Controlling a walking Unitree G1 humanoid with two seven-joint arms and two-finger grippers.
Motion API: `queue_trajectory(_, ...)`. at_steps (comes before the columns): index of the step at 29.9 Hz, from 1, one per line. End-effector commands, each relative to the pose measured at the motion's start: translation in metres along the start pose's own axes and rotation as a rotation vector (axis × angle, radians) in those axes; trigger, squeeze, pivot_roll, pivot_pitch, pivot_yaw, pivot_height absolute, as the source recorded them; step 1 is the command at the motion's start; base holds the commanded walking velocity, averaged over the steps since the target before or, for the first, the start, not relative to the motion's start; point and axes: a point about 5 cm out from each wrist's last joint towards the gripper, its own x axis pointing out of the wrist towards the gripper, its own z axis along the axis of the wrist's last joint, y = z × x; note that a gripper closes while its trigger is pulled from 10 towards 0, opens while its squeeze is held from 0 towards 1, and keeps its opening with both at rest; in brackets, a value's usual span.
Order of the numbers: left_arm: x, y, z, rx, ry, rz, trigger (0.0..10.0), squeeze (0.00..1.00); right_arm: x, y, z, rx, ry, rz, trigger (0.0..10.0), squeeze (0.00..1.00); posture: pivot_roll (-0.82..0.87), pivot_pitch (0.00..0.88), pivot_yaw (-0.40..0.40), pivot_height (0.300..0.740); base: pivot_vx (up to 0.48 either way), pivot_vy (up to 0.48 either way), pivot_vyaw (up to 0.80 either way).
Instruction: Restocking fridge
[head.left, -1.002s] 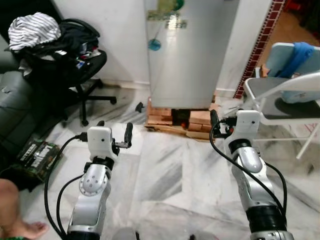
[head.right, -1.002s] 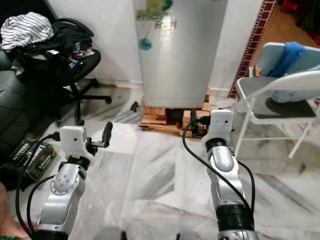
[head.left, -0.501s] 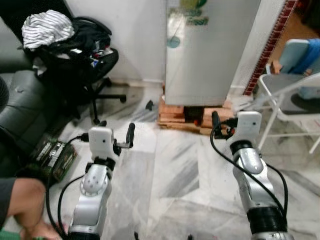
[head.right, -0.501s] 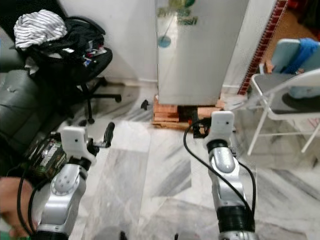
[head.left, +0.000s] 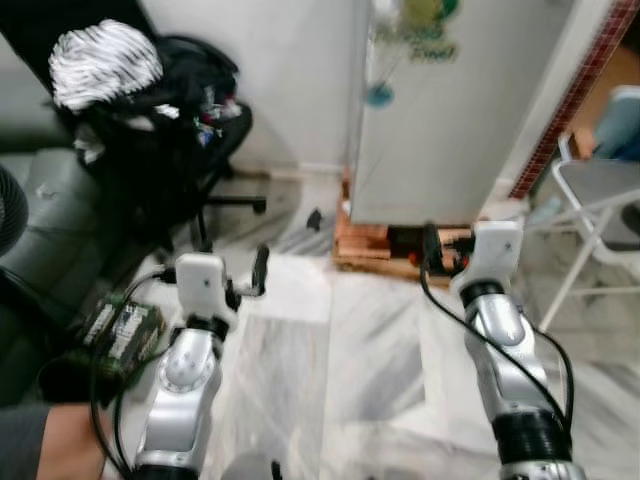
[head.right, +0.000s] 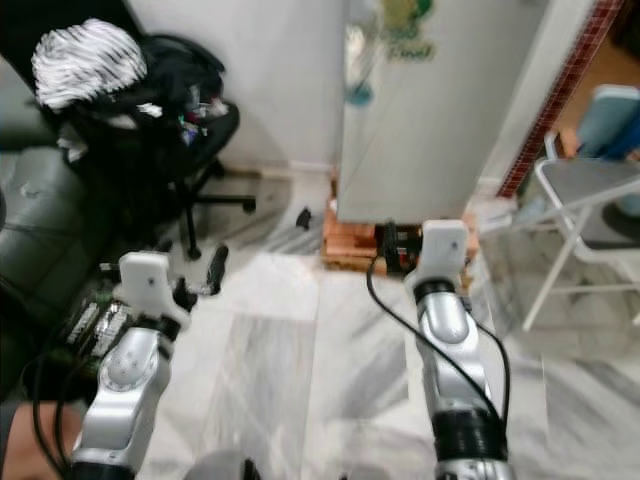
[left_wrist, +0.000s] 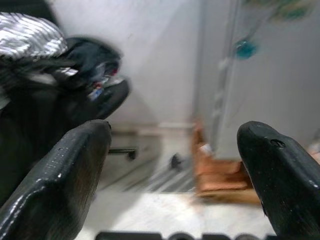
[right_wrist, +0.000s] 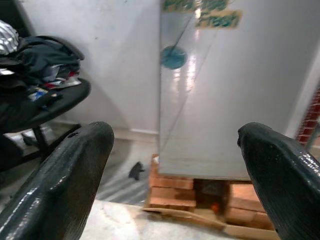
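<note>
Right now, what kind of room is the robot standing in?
Probably a lived-in room of a home. A silver fridge stands on bricks by a white wall, an office chair is piled with clothes, and a folding chair sits on the marble floor.

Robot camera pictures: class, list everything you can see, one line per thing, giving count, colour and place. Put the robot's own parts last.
Fridge: one, silver-grey, door shut, standing against the white wall straight ahead.
Bricks: a stack, orange-brown, under the fridge, lifting it off the floor.
Office chair: one, black, left of the fridge, piled with dark clothes.
Striped cloth: one, black and white, on top of the chair's pile.
Sofa: one, dark, far left.
Box: one, dark green with print, on the floor by the sofa.
Folding chair: one, white frame with grey seat, far right.
Floor: white and grey marble.
Left pincer: one, black fingers, open, held out toward the fridge.
Right pincer: one, black fingers, open, held out toward the fridge.
</note>
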Motion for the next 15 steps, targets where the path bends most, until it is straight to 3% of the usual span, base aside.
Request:
queue_trajectory(1, 0.0027, -0.0098, 0.0035, -0.018, -0.016, -0.031, 10.0, 0.00, -0.0015, -0.0134, 0.0005, -0.021, 0.002, -0.041, 10.0, 0.00, 0.03, 0.052, 0.036, 0.740, 0.439, 0.000, -0.80)
queue_trajectory(6, 0.0032, -0.0110, 0.0058, -0.011, -0.039, -0.040, 10.0, 0.00, -0.0011, -0.0130, 0.0010, -0.018, 0.000, -0.040, 10.0, 0.00, 0.03, 0.052, 0.035, 0.740, 0.455, 0.000, -0.76)
queue_trajectory(15, 0.0012, -0.0107, 0.0051, -0.008, -0.042, -0.049, 10.0, 0.00, -0.0004, -0.0122, 0.0008, -0.021, 0.001, -0.037, 10.0, 0.00, 0.03, 0.053, 0.033, 0.740, 0.103, 0.000, 0.00)
